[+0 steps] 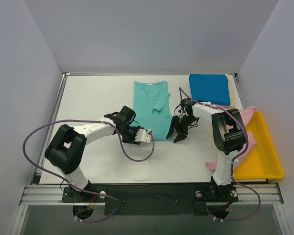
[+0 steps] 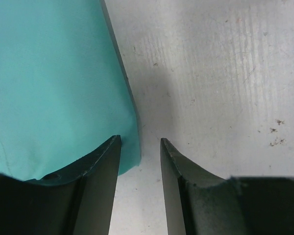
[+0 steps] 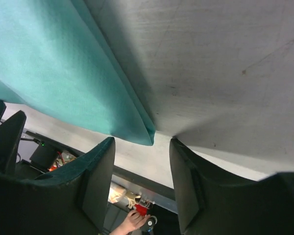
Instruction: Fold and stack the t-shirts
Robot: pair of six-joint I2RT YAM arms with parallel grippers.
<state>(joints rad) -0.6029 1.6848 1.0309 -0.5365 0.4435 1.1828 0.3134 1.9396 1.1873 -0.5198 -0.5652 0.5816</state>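
Observation:
The teal-green t-shirt (image 1: 152,110) lies flat mid-table, folded into a long strip. My left gripper (image 1: 146,136) is open at the strip's near left corner, and the teal cloth (image 2: 54,83) reaches the gap between the fingers. My right gripper (image 1: 175,133) is open at the near right corner, and the teal corner (image 3: 137,129) ends just ahead of its jaws. The deep blue t-shirt (image 1: 209,88) lies folded at the back right on the cream one (image 1: 231,92). The pink t-shirt (image 1: 246,115) is rumpled by the tray, partly hidden by the right arm.
A yellow plastic tray (image 1: 264,156) stands along the right edge of the table. White walls close in the back and both sides. Purple cables loop from both arms. A person's hand (image 3: 132,221) shows beyond the table's near edge in the right wrist view.

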